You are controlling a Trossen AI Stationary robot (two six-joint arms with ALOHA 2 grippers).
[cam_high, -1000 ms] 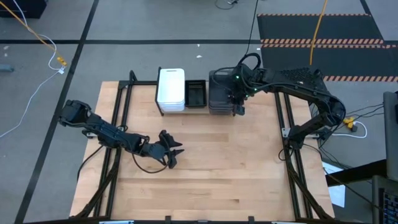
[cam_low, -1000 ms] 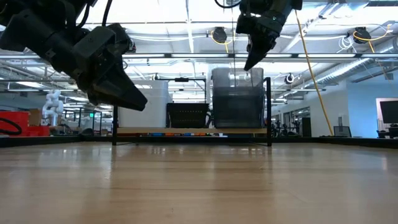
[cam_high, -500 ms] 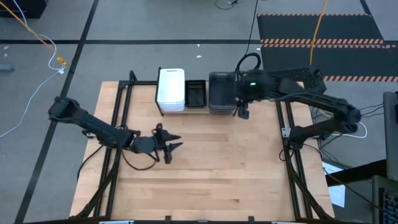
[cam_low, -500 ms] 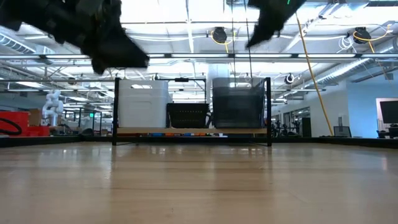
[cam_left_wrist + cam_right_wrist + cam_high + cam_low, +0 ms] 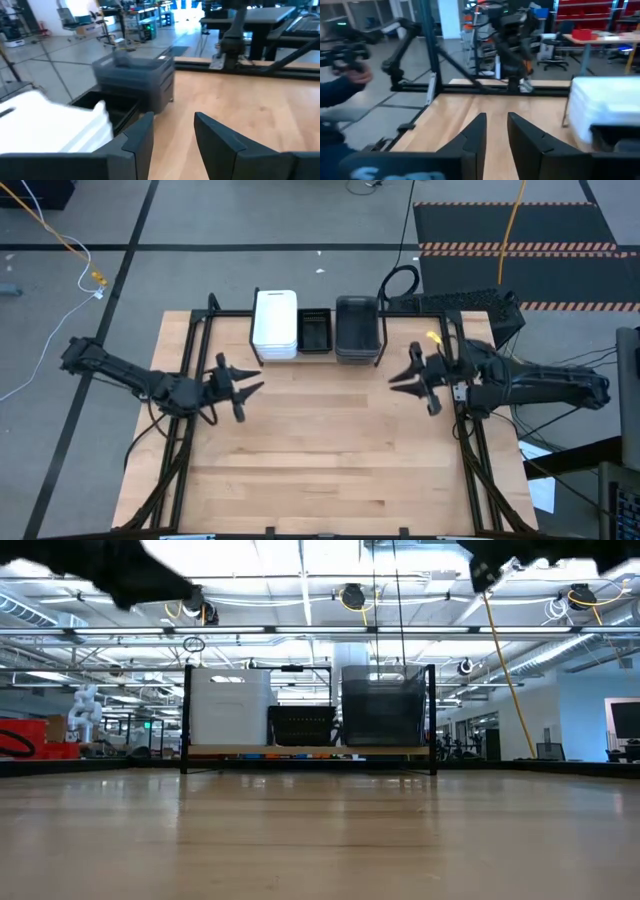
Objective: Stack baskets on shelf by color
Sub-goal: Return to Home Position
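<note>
Pale wood of the surface (image 5: 330, 470) runs open across the whole near half, from one side edge to the other. Over the middle band the two grippers hang raised above the wood, facing each other across a wide stretch of bare board. The left gripper (image 5: 240, 385) is toward the left side; its fingers (image 5: 137, 142) stand apart with nothing between them. The right gripper (image 5: 410, 378) is toward the right side, and its fingers (image 5: 472, 137) are likewise parted and hold nothing. Both are well apart from the baskets.

Farther back, along the far edge of the surface, the shelf (image 5: 310, 751) stands between its black posts. On it, from left to right in the high view, are the white baskets (image 5: 275, 323) in one stack, the black baskets (image 5: 315, 332) low in the middle, and the grey baskets (image 5: 357, 328) stacked at the right end. The three groups stand just beside one another. The grey stack is the one nearest the right gripper, with open wood between them. The white stack lies diagonally beyond the left gripper.
</note>
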